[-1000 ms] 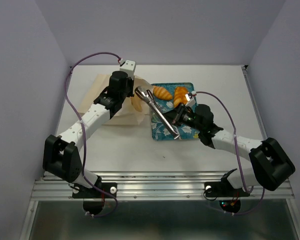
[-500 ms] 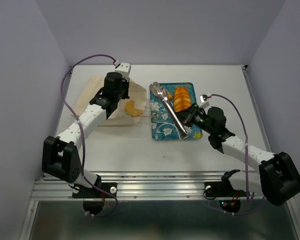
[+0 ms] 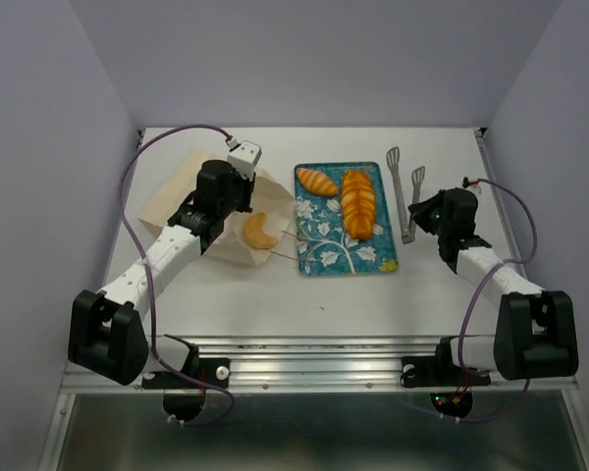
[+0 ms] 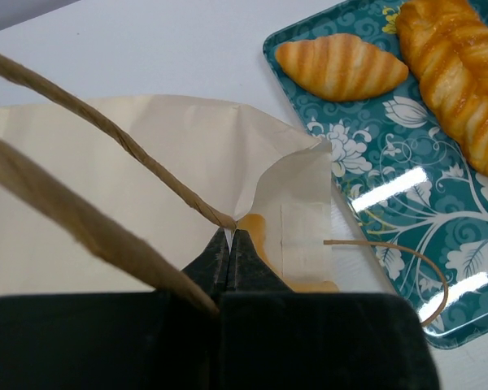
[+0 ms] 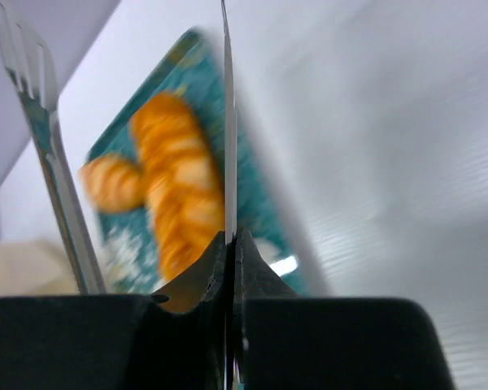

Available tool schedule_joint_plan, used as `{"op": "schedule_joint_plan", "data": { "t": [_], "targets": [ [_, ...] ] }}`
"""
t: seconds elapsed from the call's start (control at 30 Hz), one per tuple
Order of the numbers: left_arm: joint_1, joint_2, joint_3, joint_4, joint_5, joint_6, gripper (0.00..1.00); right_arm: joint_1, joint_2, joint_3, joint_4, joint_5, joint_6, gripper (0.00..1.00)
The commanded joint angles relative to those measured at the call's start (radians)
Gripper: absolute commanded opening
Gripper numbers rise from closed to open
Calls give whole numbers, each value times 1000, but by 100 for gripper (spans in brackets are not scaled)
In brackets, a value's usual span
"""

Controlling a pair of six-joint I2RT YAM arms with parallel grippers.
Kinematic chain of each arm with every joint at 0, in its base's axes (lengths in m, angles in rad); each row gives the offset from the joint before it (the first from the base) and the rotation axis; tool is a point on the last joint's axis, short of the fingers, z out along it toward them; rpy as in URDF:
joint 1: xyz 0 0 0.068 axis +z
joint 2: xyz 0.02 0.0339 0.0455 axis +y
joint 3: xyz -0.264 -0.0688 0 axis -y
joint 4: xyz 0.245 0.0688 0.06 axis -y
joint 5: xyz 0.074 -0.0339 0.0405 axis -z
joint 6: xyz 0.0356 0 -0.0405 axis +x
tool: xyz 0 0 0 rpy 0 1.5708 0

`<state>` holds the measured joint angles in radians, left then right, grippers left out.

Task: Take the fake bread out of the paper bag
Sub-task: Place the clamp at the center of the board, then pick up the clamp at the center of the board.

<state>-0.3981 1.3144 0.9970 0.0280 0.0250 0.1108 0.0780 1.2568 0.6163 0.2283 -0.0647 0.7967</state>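
Tabletop (image 3: 275,285), loaf (image 3: 357,201), roll (image 3: 317,182) on tray (image 3: 329,257), croissant (image 3: 260,232) at bag (image 3: 182,186), left jaws clamp bag, right jaws tongs (image 3: 401,196)

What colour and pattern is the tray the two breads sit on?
Teal with white floral scrolls; the rectangular tray shows best in the left wrist view.

The white table (image 3: 275,294) carries the following items. The paper bag (image 3: 174,191) lies flat on the left half, mouth toward the centre. The croissant (image 3: 259,232) lies at that mouth, partly under a paper flap. The teal tray (image 3: 324,257) lies at mid-table, just beside the bag. The tongs (image 3: 402,191) run along the tray's right edge; table contact cannot be confirmed.
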Motion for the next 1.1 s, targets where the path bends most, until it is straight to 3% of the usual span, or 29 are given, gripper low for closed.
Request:
{"op": "schedule_joint_plan", "data": {
  "t": [0.0,0.13,0.2,0.23,0.33,0.37,0.43,0.53,0.6,0.8,1.07],
  "targets": [
    [-4,-40,-9,76,19,10,0,-84,110,114,-90,235,-197,1],
    [-4,-49,-11,85,38,7,0,-184,278,195,-121,169,-237,1],
    [-4,-52,-12,92,39,9,0,-184,351,229,-118,166,-269,7],
    [-4,-52,-14,93,38,9,0,-184,372,238,-118,175,-278,14],
    [-4,-52,-18,102,38,9,0,-184,429,261,-138,225,-284,19],
    [-4,-50,-20,102,36,9,0,-184,435,263,-147,241,-286,25],
    [-4,-50,-23,104,32,6,0,-184,435,263,-164,290,-286,56],
    [-4,-52,-24,102,29,6,0,-184,394,252,-178,295,-284,75],
    [-4,-55,-24,101,26,6,0,-184,365,249,-194,283,-292,100],
    [-4,-70,-31,101,27,12,0,-152,286,261,-225,149,-309,100],
    [-4,-83,-44,104,13,18,0,-24,361,330,-371,388,-258,100]
  ]
}}
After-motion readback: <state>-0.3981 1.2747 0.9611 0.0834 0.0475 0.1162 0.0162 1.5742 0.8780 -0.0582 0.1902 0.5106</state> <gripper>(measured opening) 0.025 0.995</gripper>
